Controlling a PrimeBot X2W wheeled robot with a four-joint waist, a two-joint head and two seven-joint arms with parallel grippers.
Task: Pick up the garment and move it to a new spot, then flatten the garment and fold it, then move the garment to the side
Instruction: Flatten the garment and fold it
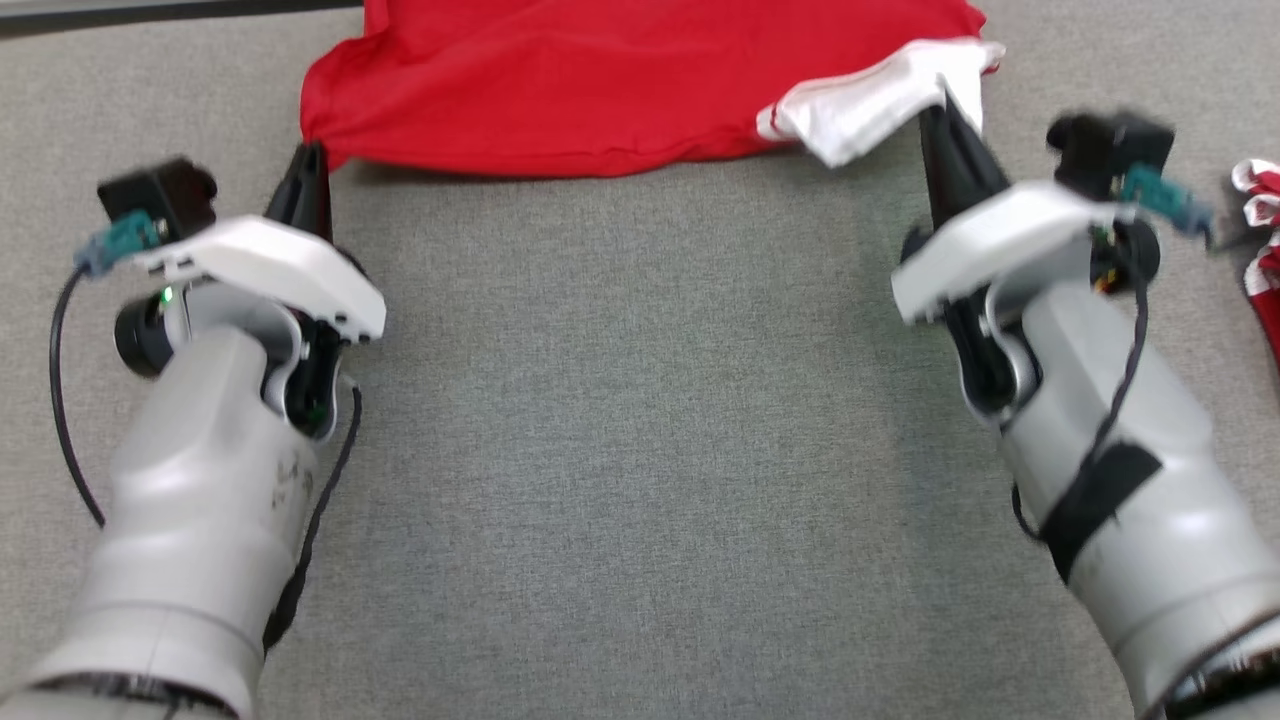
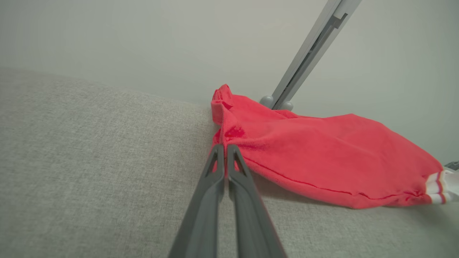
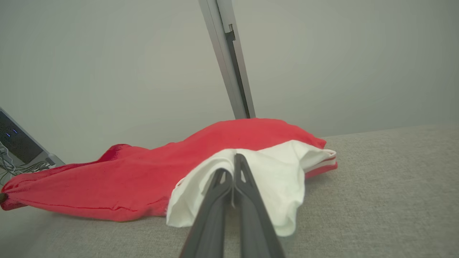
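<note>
The garment is a red shirt with a white, red-striped sleeve, spread across the far side of the grey table. My left gripper is shut on the garment's near left corner; in the left wrist view the gripper pinches the red fabric, lifted slightly off the cloth surface. My right gripper is shut on the white sleeve; in the right wrist view the gripper clamps the white fabric, which drapes around the fingers. The red body sags between both grips.
The grey fabric table top stretches between my arms. Another red-and-white cloth item lies at the right edge. A grey metal post stands behind the garment, and some equipment with cables sits at the far left.
</note>
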